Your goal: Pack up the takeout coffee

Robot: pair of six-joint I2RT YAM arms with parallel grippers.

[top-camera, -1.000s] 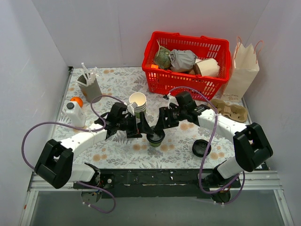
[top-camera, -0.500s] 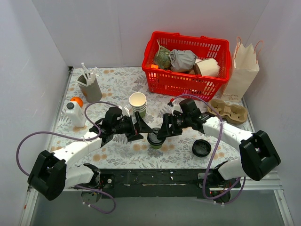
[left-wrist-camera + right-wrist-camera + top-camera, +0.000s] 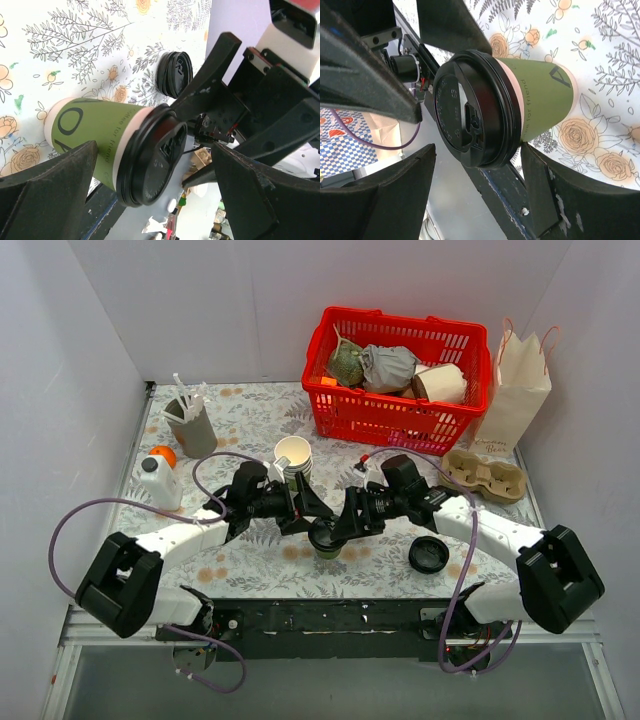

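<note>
The takeout coffee, a green paper cup with a black dome lid, stands on the floral table between both arms. My left gripper is open just left of and above the cup. My right gripper is open just right of it. In the left wrist view the cup and its lid lie between my open left fingers, without contact. In the right wrist view the lid sits between my open right fingers; one finger is against the cup wall below the lid.
A stack of lidless cream cups stands behind the left gripper. A loose black lid lies to the right. A red basket, a paper bag and a cardboard cup carrier are at the back right. A white bottle stands at the left.
Both grippers have closed in on the cup from either side and now flank its lid. The cup has stayed in place.
</note>
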